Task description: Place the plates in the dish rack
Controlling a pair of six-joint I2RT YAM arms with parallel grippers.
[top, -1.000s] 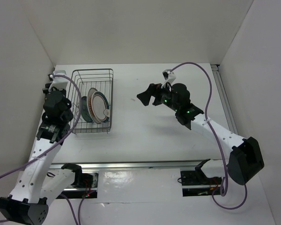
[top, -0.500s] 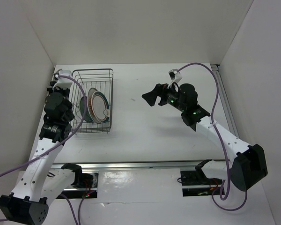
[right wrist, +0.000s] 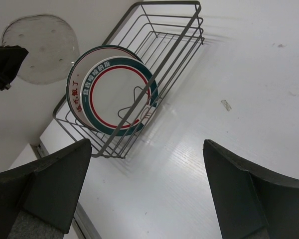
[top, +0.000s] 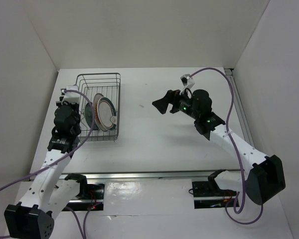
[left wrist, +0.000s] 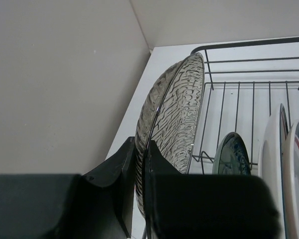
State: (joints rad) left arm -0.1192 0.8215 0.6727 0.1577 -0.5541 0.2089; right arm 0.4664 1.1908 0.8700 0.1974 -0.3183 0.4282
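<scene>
My left gripper [left wrist: 142, 169] is shut on the lower edge of a clear glass plate [left wrist: 177, 114] with a wavy pattern, held upright at the left side of the dish rack [left wrist: 254, 44]. In the rack stand a teal-blue plate [left wrist: 231, 154], a white plate [left wrist: 271, 144] and a plate with teal and red rim rings [left wrist: 296, 164]. In the top view my left gripper [top: 74, 98] is at the left rim of the rack [top: 117, 99]. My right gripper [top: 165, 101] hangs open over the table to the right of the rack, nothing between its fingers. It faces the ringed plate [right wrist: 117, 94] and the glass plate [right wrist: 40, 47].
White walls close in the table on the left, back and right. The left wall is close beside the rack and my left arm. A metal rail [top: 154, 174] runs along the near edge.
My left arm has shifted right and nearer, bringing the glass plate closer to the rack's left rim. My right arm drew back a little to the right.
</scene>
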